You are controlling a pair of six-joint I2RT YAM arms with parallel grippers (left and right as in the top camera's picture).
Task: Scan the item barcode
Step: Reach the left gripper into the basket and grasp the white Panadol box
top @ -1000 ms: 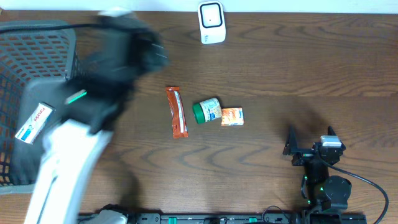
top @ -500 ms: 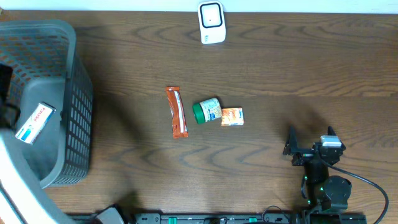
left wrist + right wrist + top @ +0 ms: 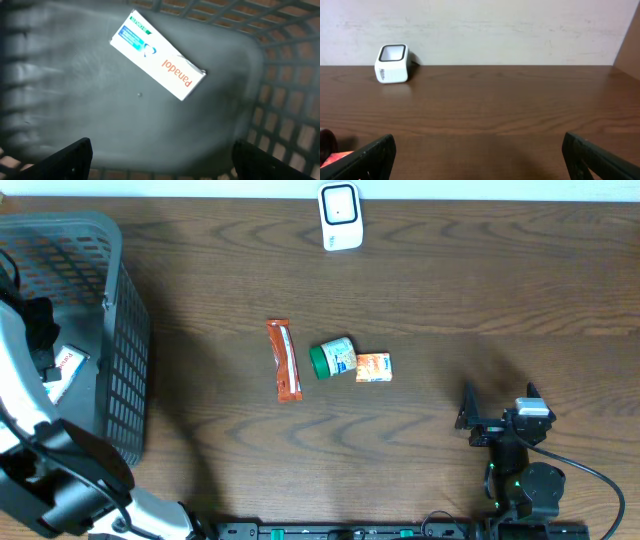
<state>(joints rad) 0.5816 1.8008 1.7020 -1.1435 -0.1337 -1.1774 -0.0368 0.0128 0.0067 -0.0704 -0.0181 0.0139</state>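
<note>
Brown wooden table (image 3: pixel 450 290) is occupied at its left end by a grey mesh basket (image 3: pixel 125 360). The left gripper (image 3: pixel 161 157) is held inside it, jaws wide and empty. The right gripper (image 3: pixel 498 402) is kept near the front edge, fully spread, empty. A white Panadol box (image 3: pixel 157 55) is laid flat on the basket floor. The scanner (image 3: pixel 340 217) is set at the far edge. An orange bar (image 3: pixel 284 360), a green-lidded jar (image 3: pixel 332 357) and a small orange packet (image 3: pixel 374 367) are laid mid-table.

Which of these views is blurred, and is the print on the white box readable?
Left wrist view: the basket floor and left side are smeared, yet "panadol" on the white box reads clearly. Overhead view: sharp, with a soft shadow on the table beside the basket. Right wrist view: sharp, evenly lit, no glare on the scanner.
</note>
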